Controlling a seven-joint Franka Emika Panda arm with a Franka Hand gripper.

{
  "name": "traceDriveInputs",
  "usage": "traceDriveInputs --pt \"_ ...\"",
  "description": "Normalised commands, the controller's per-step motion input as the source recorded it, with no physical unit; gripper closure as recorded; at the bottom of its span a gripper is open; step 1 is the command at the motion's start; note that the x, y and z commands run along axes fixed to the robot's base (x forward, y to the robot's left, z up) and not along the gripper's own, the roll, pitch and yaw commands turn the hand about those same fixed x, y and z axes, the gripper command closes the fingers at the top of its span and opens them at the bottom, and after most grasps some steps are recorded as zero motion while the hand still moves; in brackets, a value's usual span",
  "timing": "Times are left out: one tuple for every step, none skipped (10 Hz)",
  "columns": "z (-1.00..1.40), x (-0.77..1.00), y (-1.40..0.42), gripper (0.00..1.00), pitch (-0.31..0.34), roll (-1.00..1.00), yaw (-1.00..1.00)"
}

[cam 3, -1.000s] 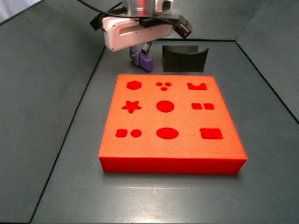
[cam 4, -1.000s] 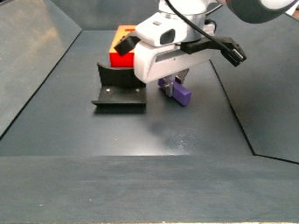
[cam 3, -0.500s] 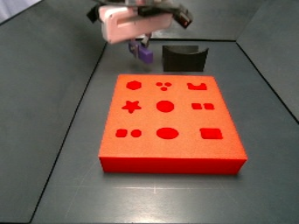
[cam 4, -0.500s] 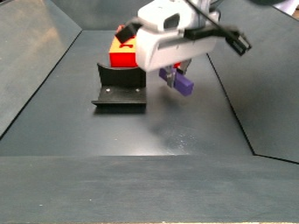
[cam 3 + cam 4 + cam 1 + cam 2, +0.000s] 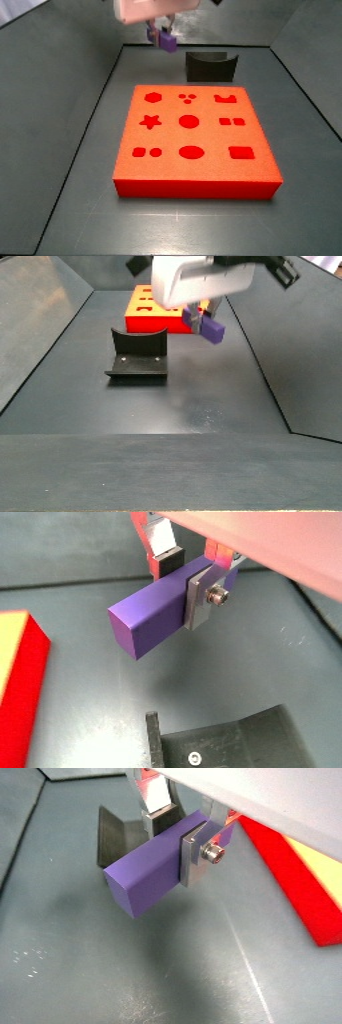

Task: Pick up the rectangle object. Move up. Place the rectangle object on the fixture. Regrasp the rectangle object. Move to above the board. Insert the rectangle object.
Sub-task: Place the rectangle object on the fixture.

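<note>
Dark table floor, upper frame: gripper point(image 5: 191, 574) clamps rectangle object point(image 5: 163, 613) near its middle; block could pivot missing fixture point(image 5: 136, 354).

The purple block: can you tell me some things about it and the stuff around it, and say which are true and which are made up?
1. The gripper is holding the purple block. True.
2. The purple block rests on the floor. False: in a side view it hangs in the air, above the floor.
3. The fixture has nothing on it. True.
4. The block already sits in the red board. False: it is off the board, in the gripper.
</note>
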Motion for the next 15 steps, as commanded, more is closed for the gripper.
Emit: traceDriveInputs --pt "1.0 -0.02 0.0 1.0 0.014 0.03 -0.01" --pt "1.0 -0.02 0.01 1.0 0.025 0.04 -0.01" --pt "1.0 -0.03 0.01 1.0 0.031 0.05 -0.01" --pt "0.86 -0.02 0.01 1.0 0.037 0.06 -0.01" --pt "0.74 -0.02 0.01 1.0 0.044 0.06 -0.01" --pt "0.51 -0.01 0.01 1.0 0.055 0.06 -0.01" --pt "0.34 0.0 0.01 1.0 0.069 0.07 0.0" --pt "0.08 1.0 -0.03 1.0 0.048 -0.03 -1.0" --pt "0.04 1.0 -0.03 1.0 0.05 -0.03 -1.0" --pt "0.03 1.0 -0.02 1.0 0.068 -0.05 -1.0" --pt "0.04 1.0 -0.02 1.0 0.077 -0.05 -1.0" --pt "0.03 1.0 -0.02 1.0 0.106 -0.07 -1.0" --pt "0.03 1.0 -0.02 1.0 0.131 -0.08 -1.0" --pt "0.03 1.0 -0.01 1.0 0.164 -0.1 -1.0" --pt "0.03 1.0 -0.01 1.0 0.213 -0.13 -0.93"
